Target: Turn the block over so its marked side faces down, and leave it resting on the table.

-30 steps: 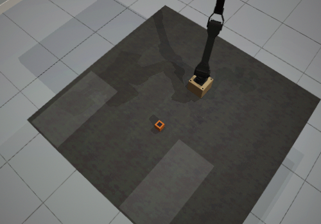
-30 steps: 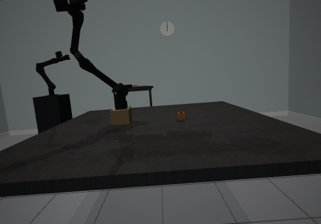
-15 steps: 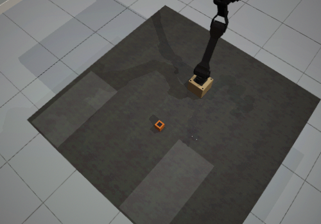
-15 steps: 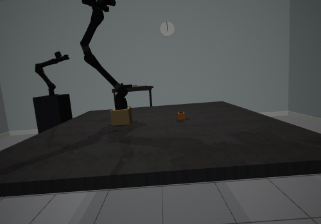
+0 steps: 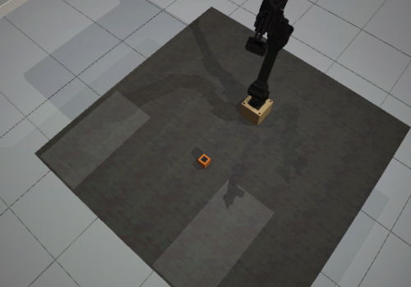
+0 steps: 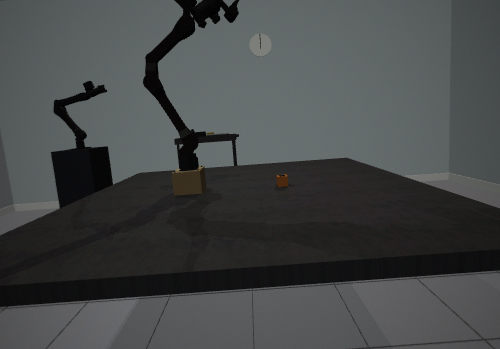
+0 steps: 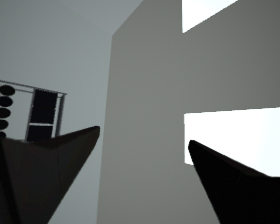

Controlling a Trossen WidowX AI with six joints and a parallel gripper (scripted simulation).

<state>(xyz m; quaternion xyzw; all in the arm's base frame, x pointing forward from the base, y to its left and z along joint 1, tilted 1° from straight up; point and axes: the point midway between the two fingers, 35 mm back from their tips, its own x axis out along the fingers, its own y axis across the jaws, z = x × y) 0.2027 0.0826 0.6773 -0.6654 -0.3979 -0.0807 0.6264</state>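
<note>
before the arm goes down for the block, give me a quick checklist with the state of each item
1. Gripper open with nothing between the fingers: ok.
2. Block resting on the table, marked side up: ok.
3. Nothing crowding the block: ok.
4. Gripper over the block: not ok, it is high up near the arm's base.
5. Block in the wrist view: not ok, only wall and bright panels show.
</note>
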